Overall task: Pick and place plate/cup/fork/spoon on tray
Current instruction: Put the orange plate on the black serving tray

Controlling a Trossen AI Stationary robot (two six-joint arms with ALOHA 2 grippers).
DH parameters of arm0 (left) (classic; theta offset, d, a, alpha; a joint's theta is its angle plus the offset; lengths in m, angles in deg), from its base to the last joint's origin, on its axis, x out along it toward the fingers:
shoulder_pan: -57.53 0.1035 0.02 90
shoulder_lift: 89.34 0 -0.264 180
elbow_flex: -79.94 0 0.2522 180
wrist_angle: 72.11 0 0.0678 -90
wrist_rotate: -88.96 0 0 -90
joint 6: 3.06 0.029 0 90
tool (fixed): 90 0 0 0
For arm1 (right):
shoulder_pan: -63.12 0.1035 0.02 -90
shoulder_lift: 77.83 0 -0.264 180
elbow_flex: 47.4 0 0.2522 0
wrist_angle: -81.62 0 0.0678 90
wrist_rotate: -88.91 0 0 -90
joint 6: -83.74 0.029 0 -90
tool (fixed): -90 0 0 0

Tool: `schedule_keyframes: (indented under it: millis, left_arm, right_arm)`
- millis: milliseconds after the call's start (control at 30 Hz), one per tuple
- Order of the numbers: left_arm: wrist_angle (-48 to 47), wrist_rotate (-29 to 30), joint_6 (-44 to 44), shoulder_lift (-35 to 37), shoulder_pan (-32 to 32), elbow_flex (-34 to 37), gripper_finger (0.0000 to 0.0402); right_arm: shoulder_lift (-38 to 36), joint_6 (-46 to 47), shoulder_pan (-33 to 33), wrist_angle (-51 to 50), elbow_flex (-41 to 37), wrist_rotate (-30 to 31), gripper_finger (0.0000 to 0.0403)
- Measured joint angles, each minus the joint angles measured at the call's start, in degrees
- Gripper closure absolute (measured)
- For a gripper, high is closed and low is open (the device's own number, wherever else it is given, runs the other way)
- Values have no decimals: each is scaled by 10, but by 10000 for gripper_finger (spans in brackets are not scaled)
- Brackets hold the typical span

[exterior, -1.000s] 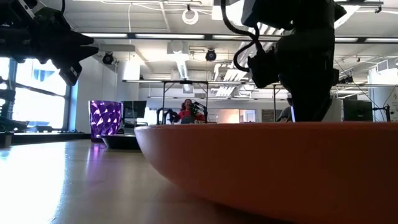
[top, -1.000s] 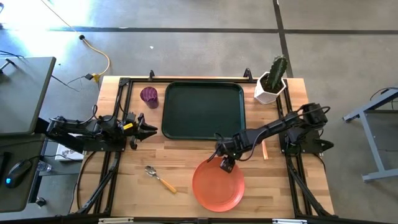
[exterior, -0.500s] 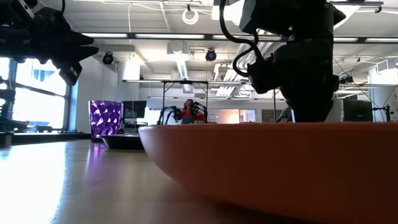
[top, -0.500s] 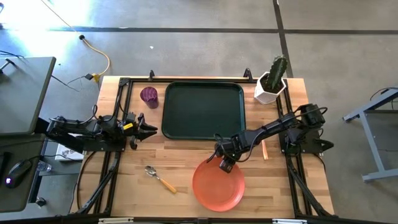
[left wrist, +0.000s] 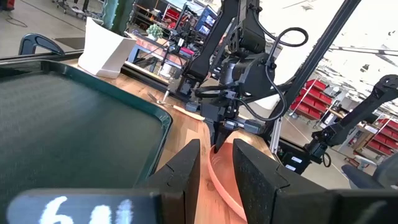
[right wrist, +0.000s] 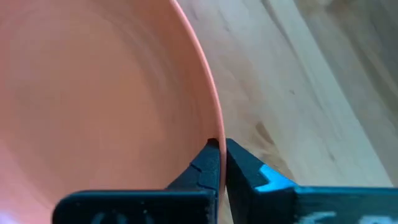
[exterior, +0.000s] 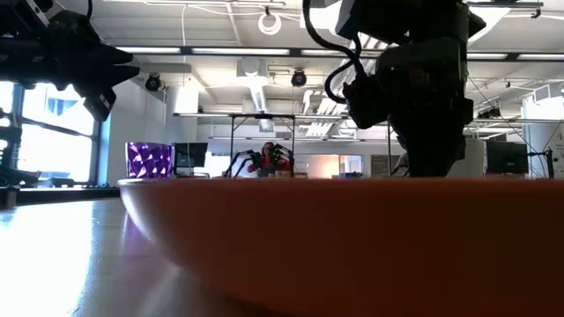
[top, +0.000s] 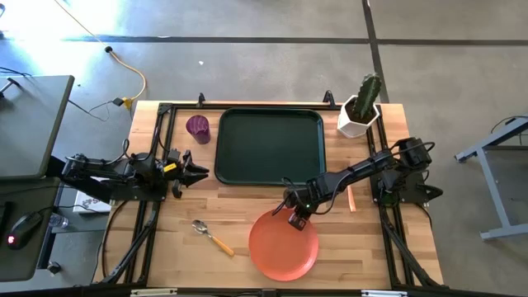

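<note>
- Two arms reach over the counter [top: 247, 206]; the right tool [top: 295, 218] has its fingers pinched shut on the rim of the plate [top: 283, 245], at the plate's 1 o'clock edge.
- Plate: at the counter's 6 o'clock, just clear of the near rim of the tray [top: 269, 145]; whether it is lifted cannot be told.
- Left tool [top: 198, 172]: at 9 o'clock of the tray, fingers slightly parted, holding nothing.
- Cup [top: 198, 127]: upright at 10 o'clock, just beside the tray.
- Spoon [top: 212, 238]: flat at 9 o'clock of the plate.
- Fork [top: 351, 198]: flat at 3 o'clock of the right tool.
- Cactus pot [top: 360, 110]: at the counter's 1 o'clock corner.
</note>
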Motion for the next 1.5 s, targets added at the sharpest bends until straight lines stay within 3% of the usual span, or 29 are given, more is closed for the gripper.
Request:
schedule_keyframes:
  millis: [300,667,1200,1500]
  left_arm:
    - [0,0,0,0,0,0,316]
    - [0,0,0,0,0,0,316]
    - [0,0,0,0,0,0,316]
    - [0,0,0,0,0,0,316]
  right_arm:
    - [-11,40,0,49,4,-4,402]
    - [-12,8,-28,37,93,40,402]
    - [-12,-113,-126,-189,300,161,403]
    - [-12,-227,-211,-218,347,211,403]
